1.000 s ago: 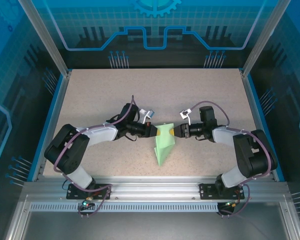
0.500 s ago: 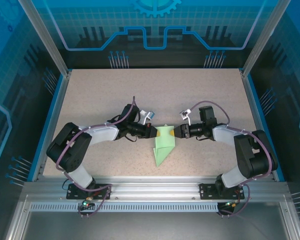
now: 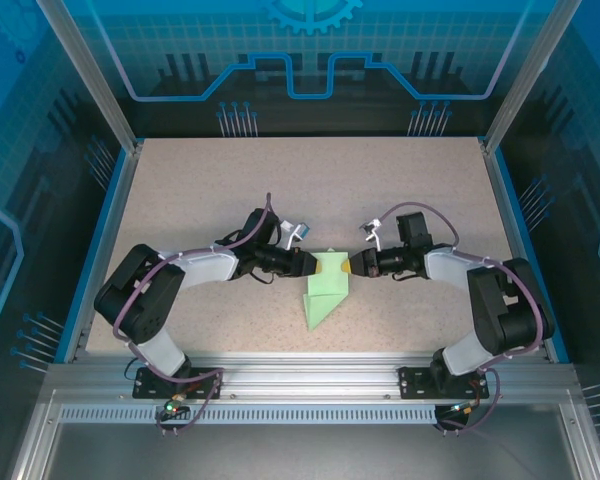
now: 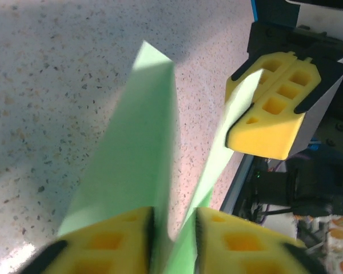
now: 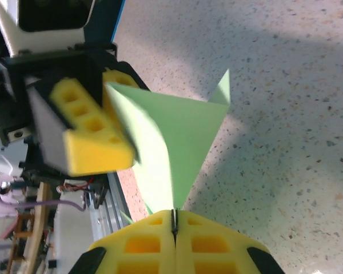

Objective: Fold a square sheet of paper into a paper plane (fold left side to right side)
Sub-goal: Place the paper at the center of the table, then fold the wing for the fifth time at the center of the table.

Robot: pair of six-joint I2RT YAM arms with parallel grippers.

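Paper plane sits pinched in the closed right fingers, left fingers slightly parted around it.

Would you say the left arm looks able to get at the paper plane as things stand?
Probably yes: the left gripper has a fold of the paper plane between its parted jaws, nothing blocking. The right gripper is shut on the opposite edge, out of the way.
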